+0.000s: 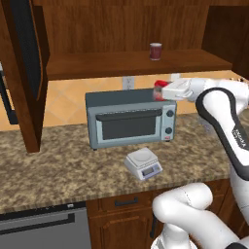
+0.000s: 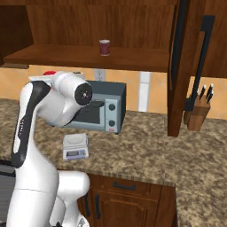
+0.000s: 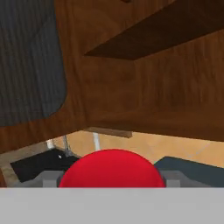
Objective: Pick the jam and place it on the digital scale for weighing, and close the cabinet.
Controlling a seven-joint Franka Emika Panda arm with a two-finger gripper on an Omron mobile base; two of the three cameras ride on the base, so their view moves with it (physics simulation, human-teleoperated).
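The jam (image 1: 157, 88), a small jar with a bright red lid, hangs in the air just above the toaster oven's right end, with my gripper (image 1: 163, 91) shut on it. In the hand view its red lid (image 3: 112, 168) bulges between the finger pads. From the right base view a sliver of the red lid (image 2: 50, 73) peeks out behind my arm. The digital scale (image 1: 142, 163), flat and light grey, lies on the counter in front of the toaster oven and below the jar; its plate (image 2: 74, 141) is bare. The cabinet (image 1: 131, 63) stands open, with its left door (image 1: 26, 63) and right door (image 2: 181, 62) swung outward.
A blue-grey toaster oven (image 1: 129, 119) sits against the back wall behind the scale. A dark maroon cup (image 1: 155, 50) stands on the cabinet shelf. A knife block (image 2: 199, 111) is at the counter's right. A dishwasher front (image 1: 44, 228) sits under the counter at left.
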